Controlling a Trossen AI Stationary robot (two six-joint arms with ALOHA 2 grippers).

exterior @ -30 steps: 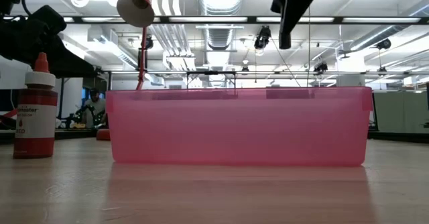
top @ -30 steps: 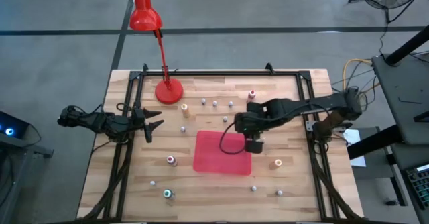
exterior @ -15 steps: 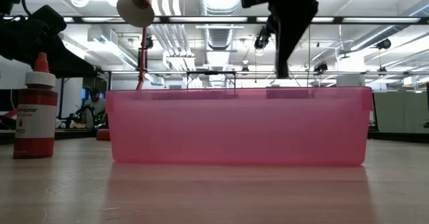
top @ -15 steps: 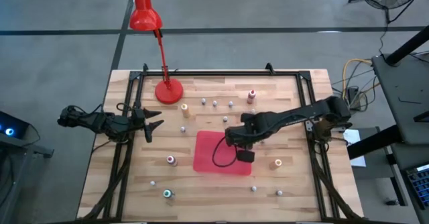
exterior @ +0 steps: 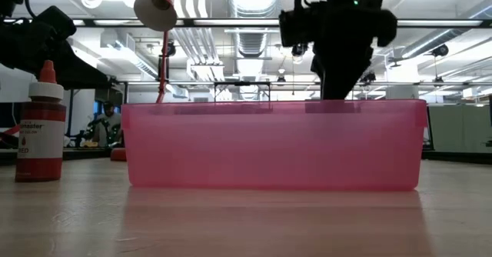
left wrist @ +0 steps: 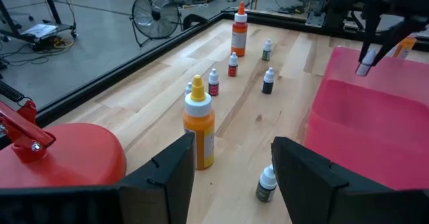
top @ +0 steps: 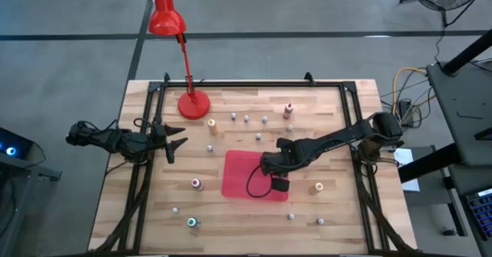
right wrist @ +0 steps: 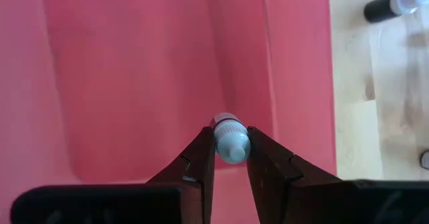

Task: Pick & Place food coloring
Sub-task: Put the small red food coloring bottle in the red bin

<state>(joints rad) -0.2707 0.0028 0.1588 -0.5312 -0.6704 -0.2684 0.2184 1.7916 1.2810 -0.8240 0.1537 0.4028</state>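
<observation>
My right gripper [top: 278,185] hangs over the pink bin [top: 244,181], fingers pointing down, shut on one tiny whitish-capped food coloring bottle [right wrist: 231,141]. The left wrist view shows that bottle [left wrist: 363,68] above the bin [left wrist: 375,130]. In the low view the fingers [exterior: 336,84] reach down to the bin's rim [exterior: 269,107]. The other bottles stand upright on the wood around the bin: a tan-topped one [top: 211,124], pink-topped ones [top: 288,109] [top: 196,183], a green-topped one [top: 192,222], an orange one [top: 317,187], several tiny ones [top: 246,118]. My left gripper [top: 178,143] waits open at the table's left edge. My right gripper pinches the tiny bottle between its two fingers [right wrist: 201,153] at the whitish cap end [right wrist: 233,150]. It comes from above, pointing down. The bottle is lifted clear, over the bin's inside near its right wall.
A red desk lamp stands with its base [top: 194,105] at the far left of the table. A black frame [top: 254,84] runs along the table's edges. A taller red-topped bottle [exterior: 38,126] stands left of the bin in the low view.
My right gripper has moved toward the table's near edge and come down, from high above the bin's far right part to just over its rim, still shut on the tiny bottle. The left arm has kept still.
</observation>
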